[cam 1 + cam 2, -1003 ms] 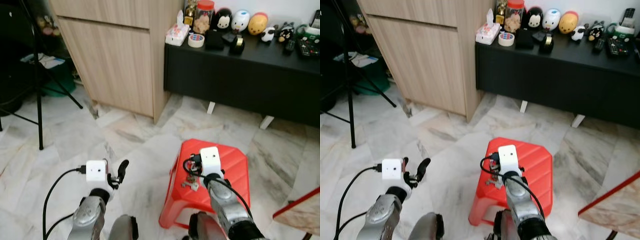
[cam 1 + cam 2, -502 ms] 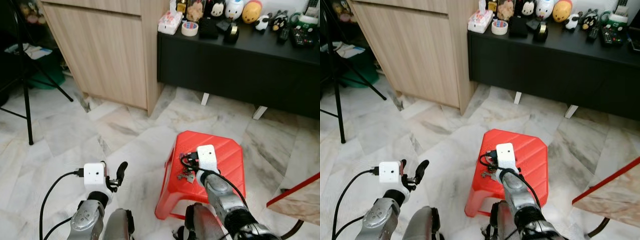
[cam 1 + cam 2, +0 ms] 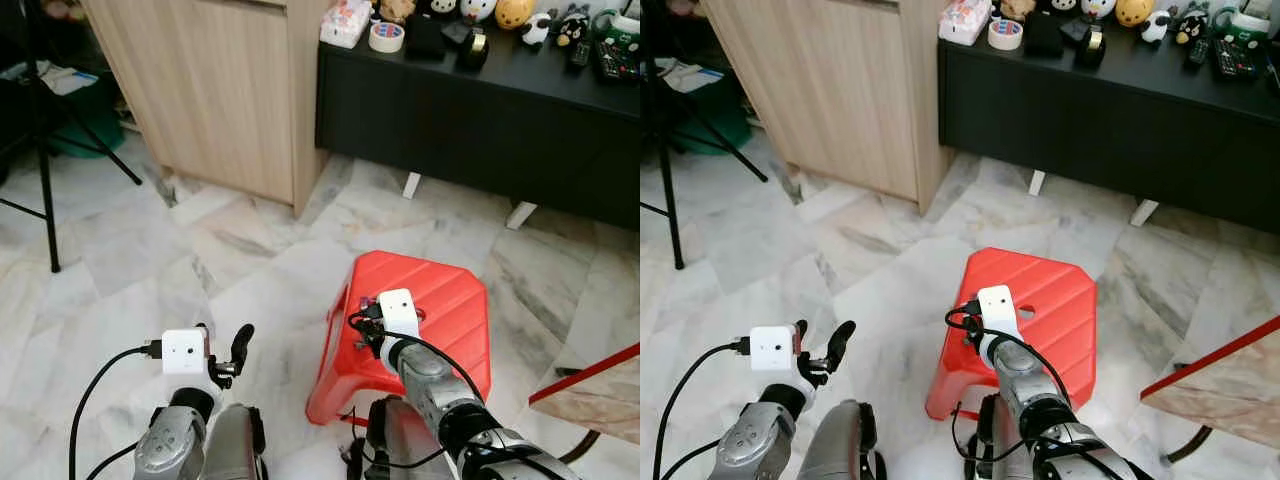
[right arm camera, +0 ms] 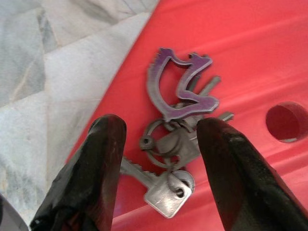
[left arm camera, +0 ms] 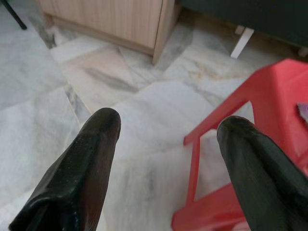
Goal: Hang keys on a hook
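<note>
Right hand [image 4: 159, 159] hovering wide-spread over keys [image 4: 178, 144] lying on red stool [image 3: 440, 300]; left hand [image 5: 166, 144] idling, spread wide.

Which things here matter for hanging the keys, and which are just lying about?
Part of the job:
keys, lying on the red stool
right gripper, open, fingers either side of the keys

Just lying about:
tape roll, tissue pack and toys on the black cabinet
tripod
left gripper, open, idle
</note>
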Available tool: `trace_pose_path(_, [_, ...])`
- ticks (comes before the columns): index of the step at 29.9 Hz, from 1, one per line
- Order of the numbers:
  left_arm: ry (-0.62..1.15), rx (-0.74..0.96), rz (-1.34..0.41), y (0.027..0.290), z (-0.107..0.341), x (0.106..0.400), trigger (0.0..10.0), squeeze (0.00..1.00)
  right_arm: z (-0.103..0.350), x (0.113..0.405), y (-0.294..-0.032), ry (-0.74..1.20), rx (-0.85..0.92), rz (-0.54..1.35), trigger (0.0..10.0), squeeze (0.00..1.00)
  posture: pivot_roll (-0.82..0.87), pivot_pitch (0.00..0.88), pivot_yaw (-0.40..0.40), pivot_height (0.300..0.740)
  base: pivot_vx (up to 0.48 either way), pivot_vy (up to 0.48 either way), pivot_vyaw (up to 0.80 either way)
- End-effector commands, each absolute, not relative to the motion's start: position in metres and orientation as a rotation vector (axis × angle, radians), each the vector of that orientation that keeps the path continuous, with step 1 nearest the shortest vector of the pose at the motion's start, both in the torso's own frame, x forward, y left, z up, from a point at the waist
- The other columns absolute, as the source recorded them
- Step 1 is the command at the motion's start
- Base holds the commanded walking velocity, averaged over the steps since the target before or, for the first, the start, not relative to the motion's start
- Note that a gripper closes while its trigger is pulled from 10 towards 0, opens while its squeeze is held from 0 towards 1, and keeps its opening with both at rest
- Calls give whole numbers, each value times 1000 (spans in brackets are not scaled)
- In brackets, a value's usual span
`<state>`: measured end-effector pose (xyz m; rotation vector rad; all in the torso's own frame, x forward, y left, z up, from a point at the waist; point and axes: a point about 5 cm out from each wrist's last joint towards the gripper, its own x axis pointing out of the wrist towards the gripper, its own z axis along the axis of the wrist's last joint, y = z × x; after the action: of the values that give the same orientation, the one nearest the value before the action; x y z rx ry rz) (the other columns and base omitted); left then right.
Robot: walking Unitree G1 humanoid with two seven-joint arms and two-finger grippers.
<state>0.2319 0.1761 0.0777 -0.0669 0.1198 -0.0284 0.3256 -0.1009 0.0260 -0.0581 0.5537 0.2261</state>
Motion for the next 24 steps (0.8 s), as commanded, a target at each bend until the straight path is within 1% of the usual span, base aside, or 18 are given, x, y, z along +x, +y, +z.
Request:
trace_pose_path(1, [141,-75,-17,177,76,227,10000,0,23,324,-106,572,-51,195,10000,1000,159,307,-71,607,0,0,0])
trace_pose_path(3, [143,-74,-16,176,77,225,10000,0,22,324,-106,574,-52,195,10000,1000,159,308,-71,607,0,0,0])
trace_pose_path(4, [143,-74,-16,176,77,225,10000,0,22,324,-106,578,-56,201,10000,416,159,313,-72,607,0,0,0])
trace_pose_path(5, [144,-75,-15,176,78,223,10000,0,21,323,-105,585,-52,210,10000,0,159,316,-73,607,0,0,0])
trace_pose_path(12, [149,-74,-9,177,81,220,10000,0,18,321,-104,601,-26,215,10000,0,161,333,-75,607,0,0,0])
trace_pose_path(16, [172,-65,-11,177,79,213,10000,0,14,317,-105,620,-14,206,10000,0,163,360,-69,607,0,0,0])
trace_pose_path(24, [187,-49,-14,178,79,211,10000,0,11,315,-108,623,18,178,10000,0,167,370,-64,607,0,0,0])
